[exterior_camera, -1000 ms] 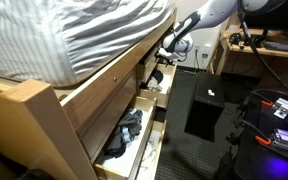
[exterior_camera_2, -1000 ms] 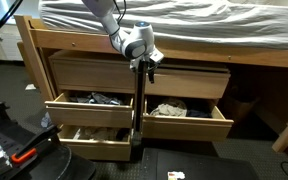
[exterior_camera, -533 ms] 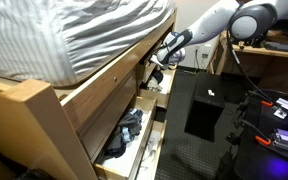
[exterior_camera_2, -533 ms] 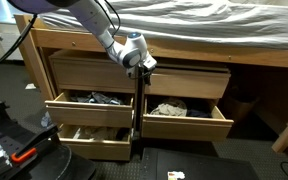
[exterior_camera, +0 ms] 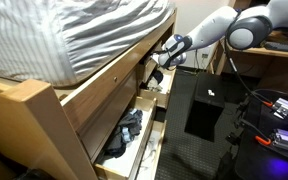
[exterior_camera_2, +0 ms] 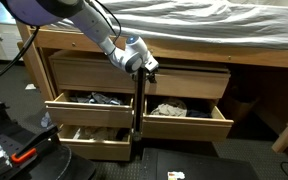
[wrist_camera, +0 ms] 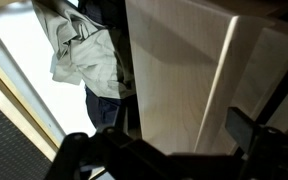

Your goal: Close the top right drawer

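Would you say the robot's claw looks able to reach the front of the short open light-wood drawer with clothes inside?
Probably yes: the claw hangs close above the short open light-wood drawer, whose front panel stands unblocked.

Short light-wood drawer (exterior_camera_2: 189,127), plain flat front panel, thin wooden sides. State: open, pulled well out from the front edge of the wooden bed frame (exterior_camera_2: 280,72). Location: right half of the frame's front, middle row, stopping short of the right corner post. Pose: level, with the front panel parallel to the frame's front edge and no visible skew. Contents: crumpled clothes (exterior_camera_2: 167,108), pale cloth on top of dark fabric, piled toward the drawer's left side and the rest of the floor bright white. Wrist view shows the same pile (wrist_camera: 84,55): cream cloth bunched over dark blue fabric, lying against a wood panel.
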You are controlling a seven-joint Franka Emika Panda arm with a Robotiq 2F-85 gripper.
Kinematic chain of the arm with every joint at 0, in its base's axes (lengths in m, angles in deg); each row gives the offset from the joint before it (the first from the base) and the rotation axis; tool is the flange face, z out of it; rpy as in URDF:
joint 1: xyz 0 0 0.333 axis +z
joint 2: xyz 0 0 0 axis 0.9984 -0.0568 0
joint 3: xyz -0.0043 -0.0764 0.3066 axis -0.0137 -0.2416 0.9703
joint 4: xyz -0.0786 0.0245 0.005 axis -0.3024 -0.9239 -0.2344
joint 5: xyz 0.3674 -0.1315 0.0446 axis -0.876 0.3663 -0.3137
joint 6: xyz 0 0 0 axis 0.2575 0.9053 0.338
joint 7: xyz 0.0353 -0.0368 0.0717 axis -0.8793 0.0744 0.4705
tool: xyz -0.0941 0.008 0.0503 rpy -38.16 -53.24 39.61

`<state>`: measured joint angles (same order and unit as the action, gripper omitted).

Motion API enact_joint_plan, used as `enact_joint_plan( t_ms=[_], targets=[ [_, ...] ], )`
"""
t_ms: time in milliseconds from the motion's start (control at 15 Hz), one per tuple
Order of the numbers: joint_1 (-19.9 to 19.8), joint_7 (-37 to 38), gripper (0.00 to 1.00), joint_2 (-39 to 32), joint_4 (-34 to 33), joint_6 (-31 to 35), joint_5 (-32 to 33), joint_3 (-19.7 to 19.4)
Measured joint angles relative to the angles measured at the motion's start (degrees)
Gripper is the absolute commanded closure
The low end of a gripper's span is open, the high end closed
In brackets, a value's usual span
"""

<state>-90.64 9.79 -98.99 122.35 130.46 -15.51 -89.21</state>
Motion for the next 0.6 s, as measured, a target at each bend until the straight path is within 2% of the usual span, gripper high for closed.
enact_joint_plan(
  t_ms=[200,333,533,600],
  targets=[
    [0.0,-0.1,0.00,0.0,-0.2,0.0,0.5,0.3],
    [0.0,-1.7,0.00,0.2,-1.5,-3.3,4.0,1.6],
    [-0.1,-9.6,0.00,0.5,-2.9,-5.5,7.3,7.2],
    [0.3,-10.2,0.00,0.5,-3.0,-5.5,7.0,7.8]
  ],
)
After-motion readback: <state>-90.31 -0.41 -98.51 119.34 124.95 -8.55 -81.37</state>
